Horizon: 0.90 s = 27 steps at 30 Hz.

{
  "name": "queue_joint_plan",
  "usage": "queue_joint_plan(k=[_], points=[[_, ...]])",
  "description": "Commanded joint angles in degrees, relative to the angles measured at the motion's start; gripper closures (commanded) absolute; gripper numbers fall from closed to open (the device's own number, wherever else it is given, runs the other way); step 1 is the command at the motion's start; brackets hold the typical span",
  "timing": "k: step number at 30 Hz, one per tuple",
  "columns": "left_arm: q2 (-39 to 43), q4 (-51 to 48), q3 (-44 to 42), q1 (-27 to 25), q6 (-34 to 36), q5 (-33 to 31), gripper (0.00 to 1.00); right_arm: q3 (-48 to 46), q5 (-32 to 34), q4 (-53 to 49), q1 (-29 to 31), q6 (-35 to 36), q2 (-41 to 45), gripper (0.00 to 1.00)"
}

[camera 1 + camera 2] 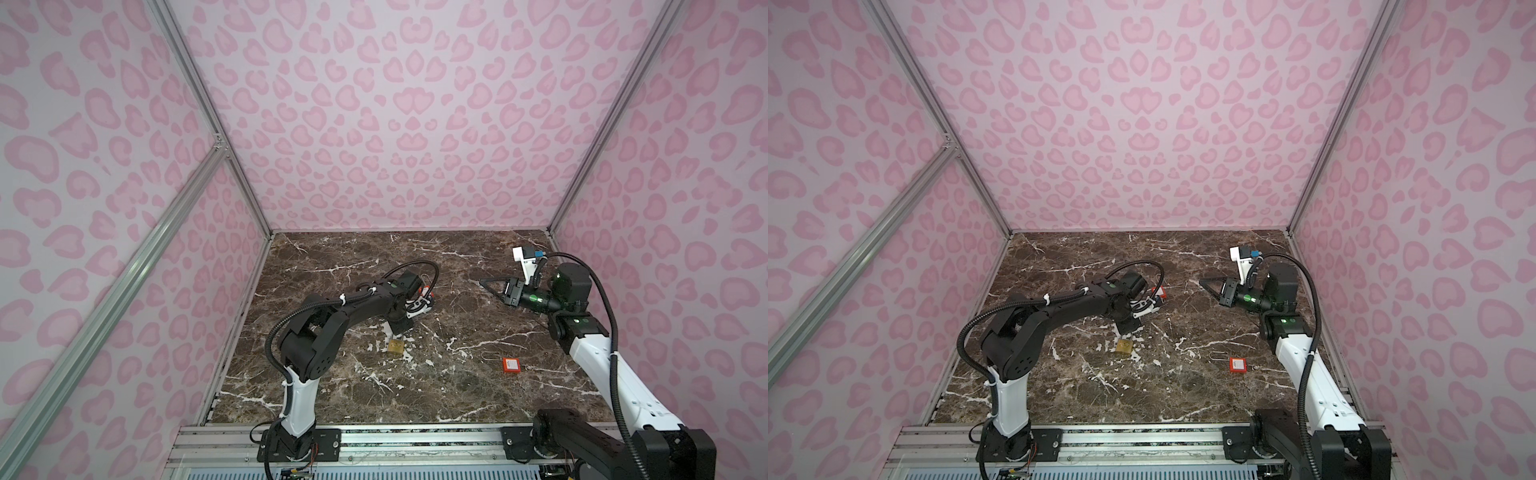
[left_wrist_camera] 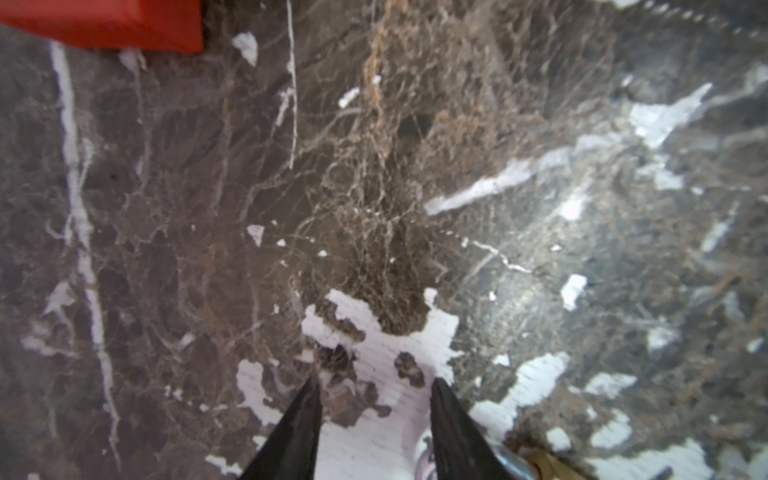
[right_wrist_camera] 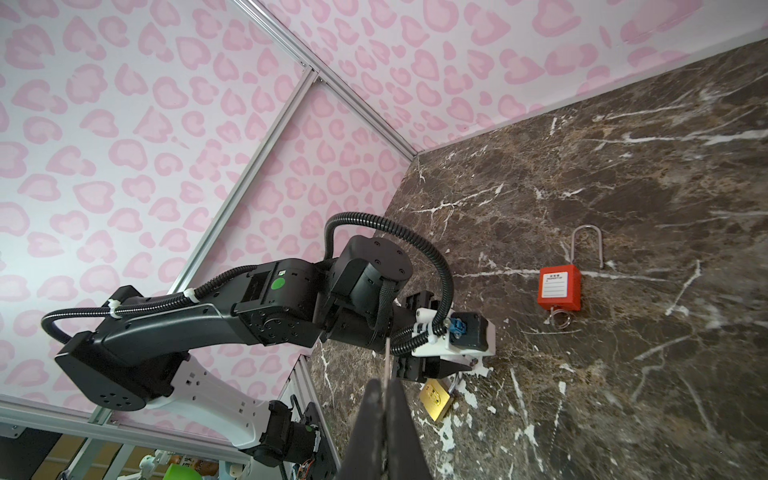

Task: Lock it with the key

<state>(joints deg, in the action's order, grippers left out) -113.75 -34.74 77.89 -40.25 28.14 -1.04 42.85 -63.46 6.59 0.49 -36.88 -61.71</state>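
Right wrist view shows the right fingers clenched flat together, with a thin metal sliver sticking out past their tips that I take to be the key, seen edge-on. Beyond it the brass padlock lies flat on the table, close in front of the left arm. The left fingers point down at the table just beside the padlock's shackle end. In the left wrist view they stand apart with only bare table between them, so they grasp nothing, and whether one of them touches the shackle cannot be told. In both top views the right fingers hang raised, well apart from the padlock, farther back and to the right, with their tips aimed across toward the left arm. The padlock's long axis runs roughly front to back. Its shackle points away from the robot and its flat bottom, where the keyhole probably sits, faces the front rail. By that reading the key must travel forward and leftward, drop low and turn to enter from the near side, while the nearer left arm steadies the body. A red padlock with its long shackle sprung open lies nearer the right arm and is untouched.
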Motion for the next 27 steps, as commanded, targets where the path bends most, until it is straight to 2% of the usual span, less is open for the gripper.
queue_joint_plan(k=[1,10,16,27], points=[[-0.1,-1.37,-0.19,0.05,0.18,-0.88,0.54,-0.29,-0.87,2.36,-0.04,-0.61,-0.16,1.0],[1.33,-0.9,0.94,-0.06,-1.86,2.1,0.54,-0.09,-1.14,2.39,0.01,-0.82,-0.05,1.0],[2.04,-1.22,0.35,-0.37,-2.19,2.98,0.48,-0.22,-1.48,1.94,0.02,-0.61,0.19,1.0],[1.69,-2.08,-0.46,-1.15,-1.51,0.0,0.45,-0.21,-1.74,2.1,-0.03,-0.87,0.61,1.0]])
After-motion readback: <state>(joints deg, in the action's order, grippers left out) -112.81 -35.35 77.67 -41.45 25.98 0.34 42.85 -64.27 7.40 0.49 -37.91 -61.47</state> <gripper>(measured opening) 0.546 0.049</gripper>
